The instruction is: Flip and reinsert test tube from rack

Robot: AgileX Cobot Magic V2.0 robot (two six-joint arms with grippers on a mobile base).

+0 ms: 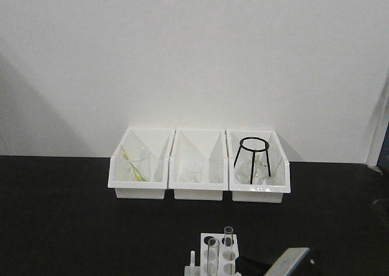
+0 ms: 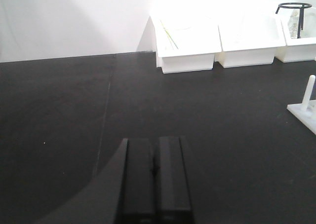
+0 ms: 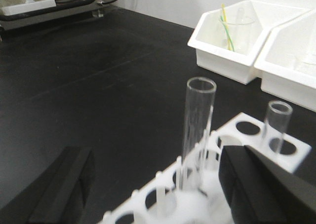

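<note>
Rack (image 3: 197, 206): 1, white, narrow, round holes
Test tubes (image 3: 197, 130) (image 3: 276, 125): 2, clear, upright
Right gripper (image 3: 153, 157): wide, short of the taller tube, holding nothing
Left gripper (image 2: 154, 155): fingers pressed together, holding nothing

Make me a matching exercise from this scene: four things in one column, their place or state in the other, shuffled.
1. tripod
2. beaker
3. tall tube
4. left gripper

A. shut
B. in the rack
C. in the left bin, front view
D. in the right bin, front view

Pairs: 1-D, 2-C, 3-B, 4-A
</note>
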